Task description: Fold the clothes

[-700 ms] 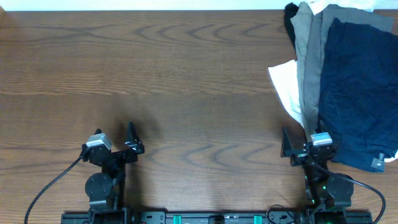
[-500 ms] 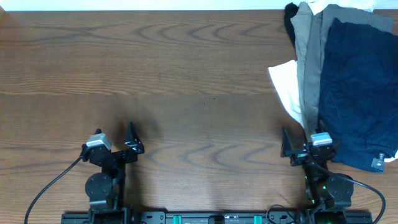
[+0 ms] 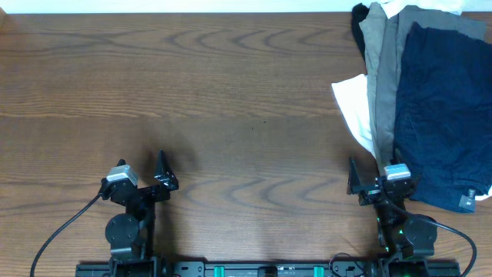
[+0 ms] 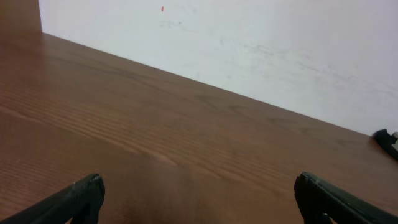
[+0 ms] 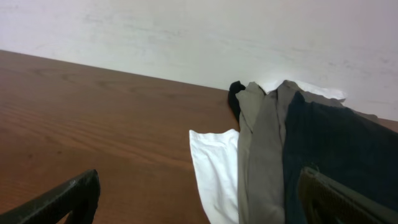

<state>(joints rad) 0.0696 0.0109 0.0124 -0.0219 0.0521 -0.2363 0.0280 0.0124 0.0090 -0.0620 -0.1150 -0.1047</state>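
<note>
The clothes lie in a pile at the table's far right. A large dark navy garment (image 3: 446, 115) with a small pale tag (image 3: 467, 201) lies on top of grey (image 3: 382, 85), white (image 3: 355, 108) and black (image 3: 359, 27) ones. My right gripper (image 3: 374, 171) stands open near the front edge, just short of the pile's near corner. In the right wrist view the gripper (image 5: 199, 180) holds nothing. Ahead of it lie the white cloth (image 5: 214, 162), the grey cloth (image 5: 261, 143) and the navy garment (image 5: 342, 143). My left gripper (image 3: 141, 165) is open at the front left and far from the clothes. The left wrist view shows only bare wood between the left gripper's (image 4: 198, 183) fingers.
The wooden table (image 3: 215, 92) stretches left of the pile. A white wall (image 4: 249, 43) runs along its far edge. Both arm bases and their cables (image 3: 54, 238) sit at the front edge on a black rail (image 3: 246, 269).
</note>
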